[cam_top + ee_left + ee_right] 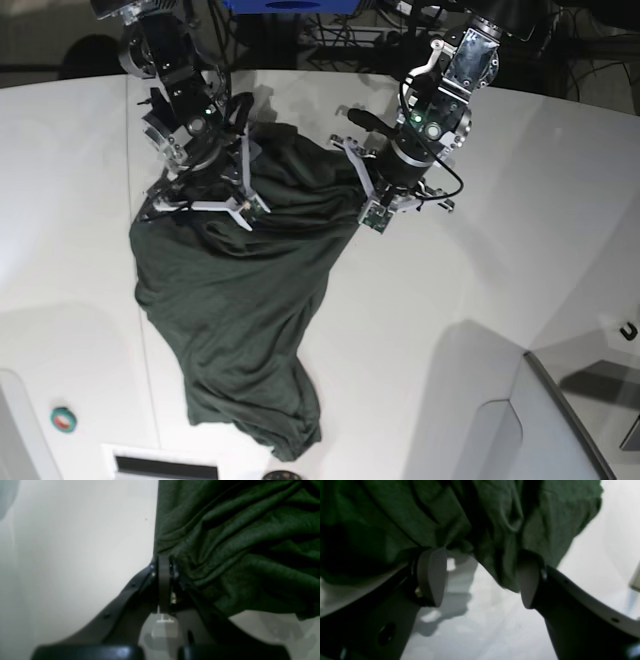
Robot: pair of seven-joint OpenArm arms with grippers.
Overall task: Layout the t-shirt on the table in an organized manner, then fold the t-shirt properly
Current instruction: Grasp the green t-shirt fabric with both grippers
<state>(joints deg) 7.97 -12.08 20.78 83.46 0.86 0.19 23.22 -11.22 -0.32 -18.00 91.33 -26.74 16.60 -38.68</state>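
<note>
Reaching in from the far edge of the table (520, 200), both arms angle down toward the upper end of the t-shirt (240, 320). The left gripper (163, 562) has its jaws pressed fully together, and in its wrist view they meet right at the straight side edge of the green cloth, pinching a small fold of it there; creases fan away from that pinch across the fabric. In the base view this gripper sits at the shirt's upper corner on the view's right, with the arm rising steeply behind it. The right gripper (480, 577) has its jaws spread wide, one finger (431, 577) pressed up against a bunched lobe of the cloth and the other close against a hanging fold; bare white tabletop shows in the gap between them, so it grips nothing, though the blur makes the exact contact hard to judge. The shirt itself lies crumpled rather than flat: gathered and ridged between the two grippers at the top, then trailing in a long, narrowing, wrinkled sweep toward the near edge, ending in a rumpled heap.
</note>
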